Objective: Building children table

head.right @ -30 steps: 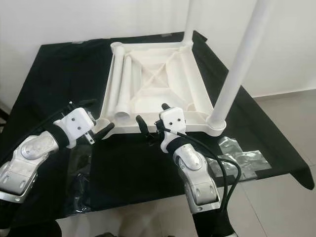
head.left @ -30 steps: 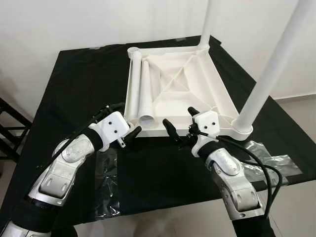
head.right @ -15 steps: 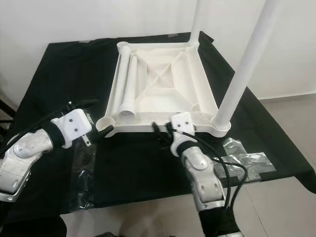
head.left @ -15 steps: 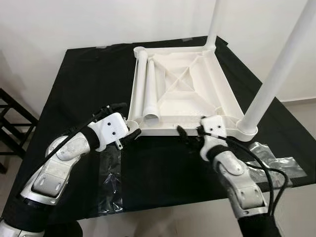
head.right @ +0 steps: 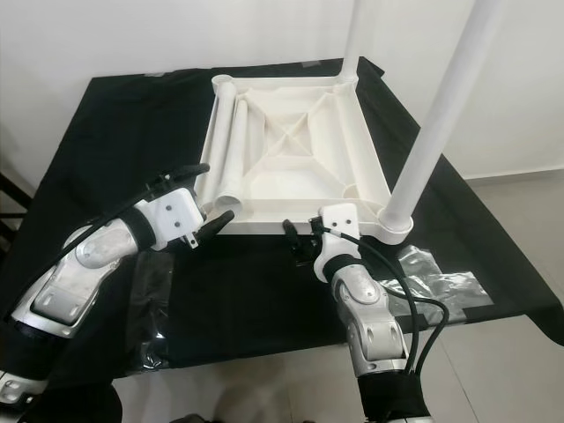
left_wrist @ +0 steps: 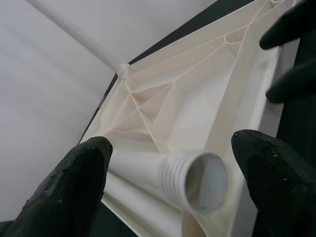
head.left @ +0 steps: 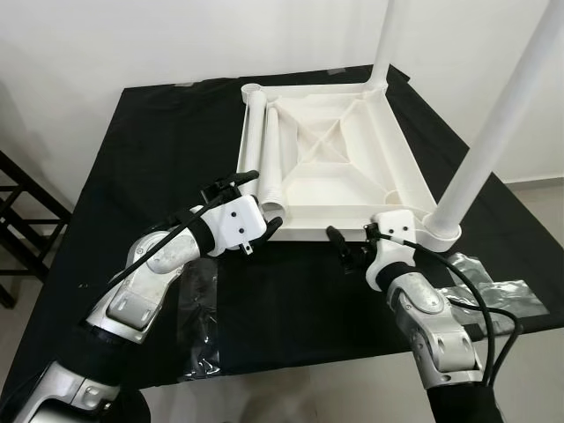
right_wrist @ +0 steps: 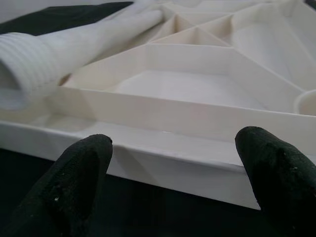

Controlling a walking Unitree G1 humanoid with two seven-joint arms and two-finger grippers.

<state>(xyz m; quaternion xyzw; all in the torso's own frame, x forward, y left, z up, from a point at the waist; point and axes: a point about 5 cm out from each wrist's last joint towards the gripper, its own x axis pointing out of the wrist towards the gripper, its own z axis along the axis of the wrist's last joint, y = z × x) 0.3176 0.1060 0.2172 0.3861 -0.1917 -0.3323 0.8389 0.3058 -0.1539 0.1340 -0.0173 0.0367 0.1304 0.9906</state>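
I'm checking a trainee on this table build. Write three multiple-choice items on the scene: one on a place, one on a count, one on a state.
1. Where does the loose leg lie?
A. inside the upturned tabletop
B. on the floor
C. in the right gripper

2. How many legs stand upright in corner sockets?
A. none
B. two
C. four

3. How is the left gripper?
A. shut on the leg
C. shut on nothing
B. open, fingers either side of the leg's ribbed end

Answers:
1 A, the leg rests along the tabletop's left side.
2 B, one at the near right corner and one at the far right.
3 B, its wrist view shows a wide gap.
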